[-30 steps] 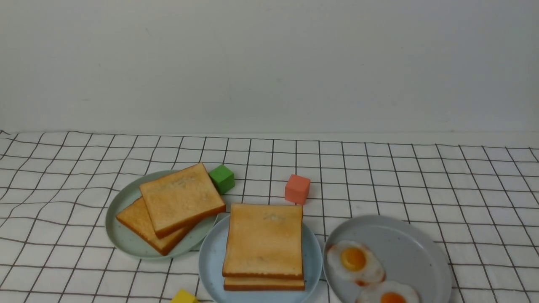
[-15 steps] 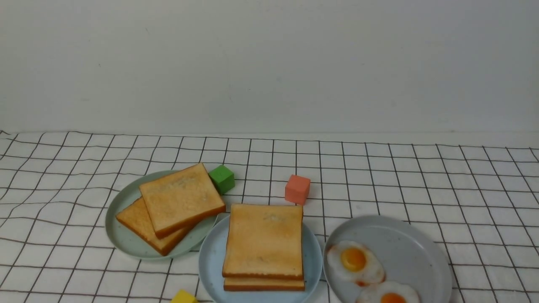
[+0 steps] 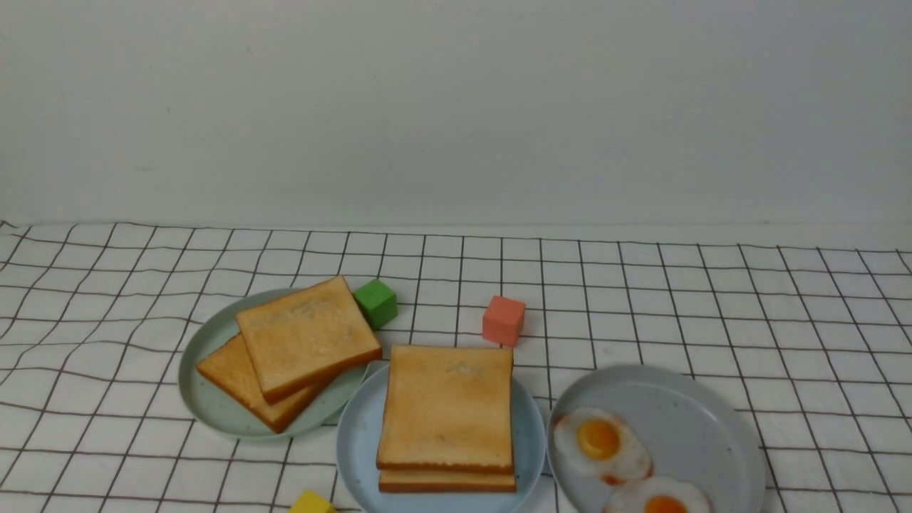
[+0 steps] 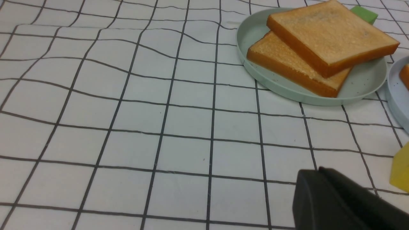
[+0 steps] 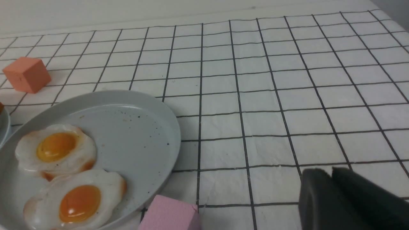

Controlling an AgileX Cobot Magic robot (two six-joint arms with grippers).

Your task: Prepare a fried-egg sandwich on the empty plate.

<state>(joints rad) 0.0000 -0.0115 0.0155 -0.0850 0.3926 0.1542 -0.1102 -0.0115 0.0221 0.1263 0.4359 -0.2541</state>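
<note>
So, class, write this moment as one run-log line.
blue plate: two toast slices stacked | filling: not visible | grey plate: two fried eggs

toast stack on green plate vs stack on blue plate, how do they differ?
Green plate stack: its two slices are skewed, the top one rotated and shifted so the lower slice sticks out on the left. Blue plate stack: its slices are squared up and nearly aligned, only the lower one's front edge showing. The green-plate stack sits farther back and left; the blue-plate stack is central and nearer. Both are two golden-brown square slices with darker crusts.
</note>
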